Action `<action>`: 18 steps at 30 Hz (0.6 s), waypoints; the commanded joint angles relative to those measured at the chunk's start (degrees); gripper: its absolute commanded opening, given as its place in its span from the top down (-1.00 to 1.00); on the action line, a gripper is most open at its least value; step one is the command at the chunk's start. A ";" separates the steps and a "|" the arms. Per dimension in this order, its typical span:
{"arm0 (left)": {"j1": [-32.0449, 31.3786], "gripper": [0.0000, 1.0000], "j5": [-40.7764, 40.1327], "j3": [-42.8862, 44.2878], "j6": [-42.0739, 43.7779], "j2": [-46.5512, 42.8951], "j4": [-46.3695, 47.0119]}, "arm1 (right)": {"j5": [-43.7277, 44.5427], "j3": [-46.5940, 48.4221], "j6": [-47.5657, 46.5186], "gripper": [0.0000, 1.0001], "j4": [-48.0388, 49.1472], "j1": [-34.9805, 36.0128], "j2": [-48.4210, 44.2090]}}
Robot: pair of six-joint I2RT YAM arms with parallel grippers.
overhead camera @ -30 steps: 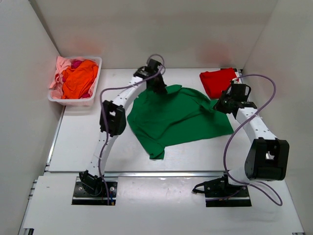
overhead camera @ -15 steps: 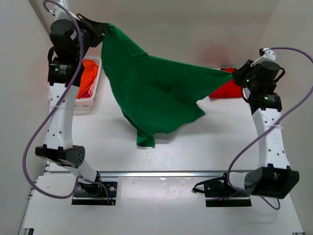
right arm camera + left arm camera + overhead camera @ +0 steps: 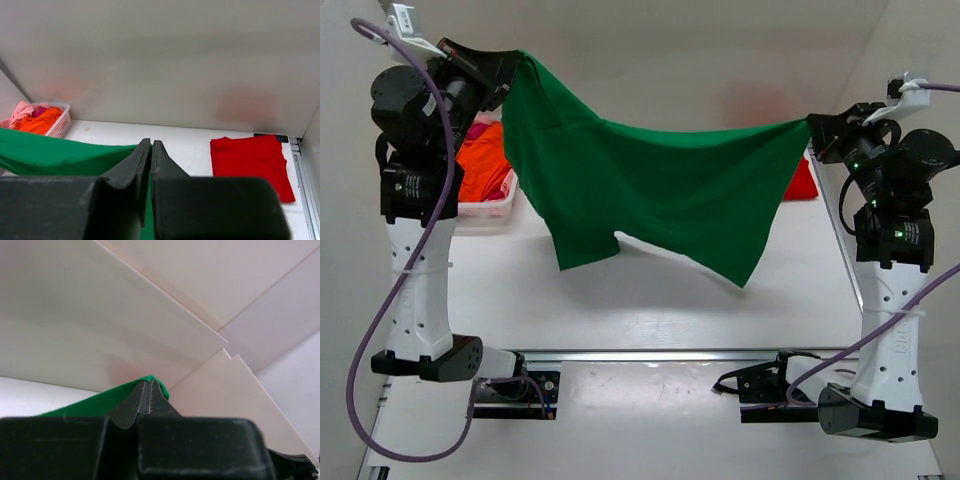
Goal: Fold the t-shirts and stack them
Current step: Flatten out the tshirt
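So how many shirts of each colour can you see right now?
green shirt: 1
red shirt: 1
orange shirt: 1
pink shirt: 1
magenta shirt: 1
Total: 5, though the pile in the basket may hide more.

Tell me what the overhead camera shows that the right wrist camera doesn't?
Only overhead: the whole green t-shirt stretched in the air between the left hand and right hand. Only right wrist: the entire red t-shirt, lying flat on the table; overhead, the green one hides most of it. Both: the green t-shirt, the right hand, the white basket.
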 commanded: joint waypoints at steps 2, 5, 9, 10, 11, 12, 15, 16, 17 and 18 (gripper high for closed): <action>2.22 1.00 3.44 1.32 -1.97 -0.36 -2.82 | -1.85 5.25 -0.23 1.00 -3.70 1.71 4.28; 3.38 1.00 9.42 0.10 -2.86 3.77 -3.45 | -2.48 4.39 0.30 0.99 -4.33 2.76 7.53; 4.07 1.00 9.95 -3.68 -1.28 7.72 0.42 | -1.24 3.59 -0.75 1.00 -1.08 5.83 12.18; 5.12 1.00 10.48 -1.16 -0.76 12.17 0.86 | -0.90 5.59 -1.45 1.00 1.62 6.36 16.03; 5.39 1.00 10.83 1.04 0.38 15.00 1.12 | -1.24 6.31 -1.37 1.00 2.96 5.93 18.33; 5.75 1.00 11.01 4.02 1.17 18.07 1.30 | -0.90 8.31 -2.32 0.99 4.01 5.84 21.05; 7.60 1.00 14.43 15.42 -1.35 27.38 0.60 | -1.95 16.55 -3.38 1.00 4.12 5.66 29.30; 9.86 1.00 14.44 18.17 -1.45 29.07 0.08 | -2.21 20.95 -4.00 1.00 4.29 6.10 31.08; 11.18 1.00 15.05 22.64 -1.98 31.70 0.42 | -2.56 26.04 -4.00 1.00 4.03 5.67 34.40; 11.37 1.00 15.92 25.38 -3.29 32.94 0.95 | -2.91 28.87 -4.09 1.00 3.33 5.66 37.74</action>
